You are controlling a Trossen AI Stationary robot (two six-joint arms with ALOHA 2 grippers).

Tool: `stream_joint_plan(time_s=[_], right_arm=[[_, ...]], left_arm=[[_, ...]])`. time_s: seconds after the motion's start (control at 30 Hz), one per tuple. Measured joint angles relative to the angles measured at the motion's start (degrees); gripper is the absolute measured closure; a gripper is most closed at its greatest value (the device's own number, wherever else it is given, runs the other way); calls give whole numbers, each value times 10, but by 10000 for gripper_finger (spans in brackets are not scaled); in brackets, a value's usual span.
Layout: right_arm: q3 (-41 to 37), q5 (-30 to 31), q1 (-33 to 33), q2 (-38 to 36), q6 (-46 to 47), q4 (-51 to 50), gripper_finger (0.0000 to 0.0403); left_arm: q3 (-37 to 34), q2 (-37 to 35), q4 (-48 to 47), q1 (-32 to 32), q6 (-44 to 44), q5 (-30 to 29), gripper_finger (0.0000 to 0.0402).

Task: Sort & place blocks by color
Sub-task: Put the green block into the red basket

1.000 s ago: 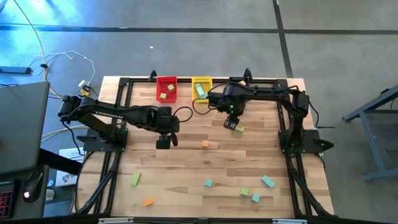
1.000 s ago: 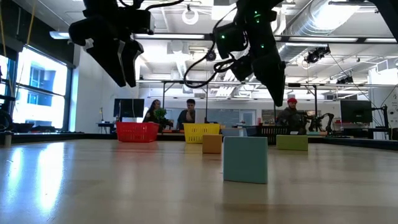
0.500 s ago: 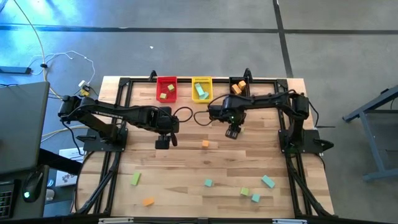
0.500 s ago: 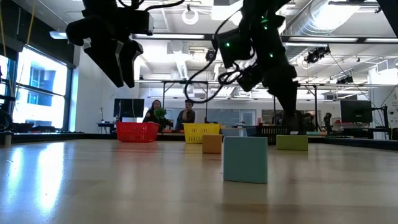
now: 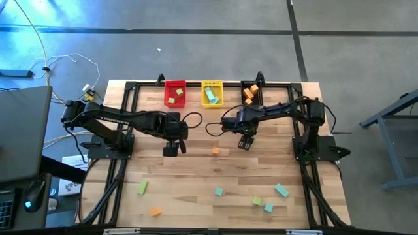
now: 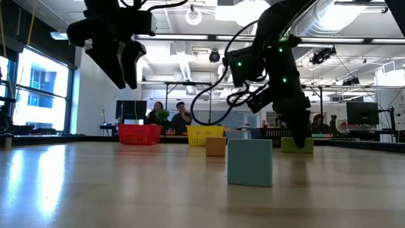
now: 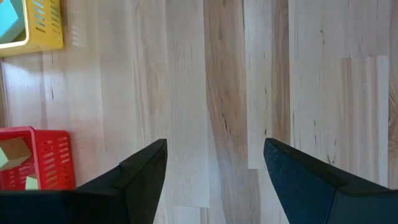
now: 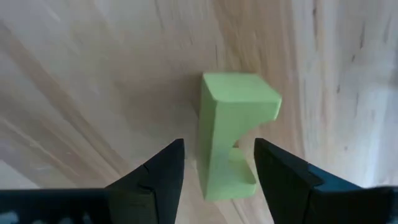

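Observation:
A light green notched block [image 8: 231, 134] lies on the wood right of the table's middle. My right gripper [image 8: 219, 180] points down over it, open, with one finger on each side and neither seen touching it. In the high view my right gripper [image 5: 245, 142] hides that block. In the low view its fingers [image 6: 302, 134] stand in front of the green block [image 6: 296, 146]. My left gripper [image 5: 171, 150] hangs open over bare wood at the table's middle left, and the left wrist view shows nothing between its fingers [image 7: 214, 168].
The red bin [image 5: 174, 93], yellow bin [image 5: 211, 93] and black bin [image 5: 250, 91] stand along the far edge, each holding blocks. Loose on the table are an orange block [image 5: 215, 151] and, toward the near edge, green [image 5: 142, 188], orange [image 5: 155, 211] and teal [image 5: 219, 192] [image 5: 281, 190] blocks.
My right gripper has come down toward the table and a little toward the near edge. It now stands low over the green block, which showed beside it a second ago. The block has not moved.

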Motion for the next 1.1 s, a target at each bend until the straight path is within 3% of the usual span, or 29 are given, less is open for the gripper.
stream_joint_plan(time_s=[0.43,0.67,0.83,1.1], right_arm=[[-30,4,7,-1,11,54,380],[-17,-1,23,0,14,61,373],[-6,-47,27,-2,5,92,366],[-6,-76,27,-10,-20,162,377]], left_arm=[[0,0,-1,0,11,-3,147],[-47,-3,29,2,51,-4,147],[-88,-3,82,12,61,2,147],[-139,-13,154,42,81,66,147]])
